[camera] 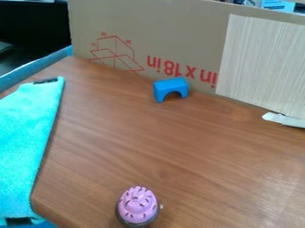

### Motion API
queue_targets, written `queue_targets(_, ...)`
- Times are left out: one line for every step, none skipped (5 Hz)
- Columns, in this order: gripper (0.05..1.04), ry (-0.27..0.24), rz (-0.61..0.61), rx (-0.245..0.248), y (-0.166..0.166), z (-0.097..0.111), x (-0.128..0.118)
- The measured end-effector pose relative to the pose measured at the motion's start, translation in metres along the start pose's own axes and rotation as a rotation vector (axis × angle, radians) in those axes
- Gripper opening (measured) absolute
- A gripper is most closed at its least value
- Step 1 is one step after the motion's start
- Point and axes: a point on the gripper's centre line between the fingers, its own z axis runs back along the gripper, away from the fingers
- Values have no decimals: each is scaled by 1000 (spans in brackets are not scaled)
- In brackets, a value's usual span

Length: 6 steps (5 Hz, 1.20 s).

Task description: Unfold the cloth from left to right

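The turquoise cloth (24, 142) lies at the left side of the wooden table, reaching the left edge of the camera view. Its straight right edge runs from the upper left down to the lower left. A dark patch shows at its top corner and another at its bottom. How its layers lie at the left is cut off by the view's edge.
A blue arch block (170, 89) stands near the cardboard wall (149, 40) at the back of the table (179, 147). A toy cupcake with pink top (138, 205) is at the front. A white strip (285, 120) lies at the right by a pale panel (262, 62).
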Motion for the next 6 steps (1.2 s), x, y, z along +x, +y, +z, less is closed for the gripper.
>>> queue_targets(1001, -8, -2, 17, 3, -4, 1)
queue_targets(1001, 7, -10, 27, 1, -14, -8)
queue_targets(1001, 8, -20, 39, -3, -22, -11)
queue_targets(952, 7, -27, 63, -3, -27, -11)
queue_targets(666, 3, -23, 84, -2, -28, -11)
queue_targets(360, 10, -32, 74, -4, -29, -12)
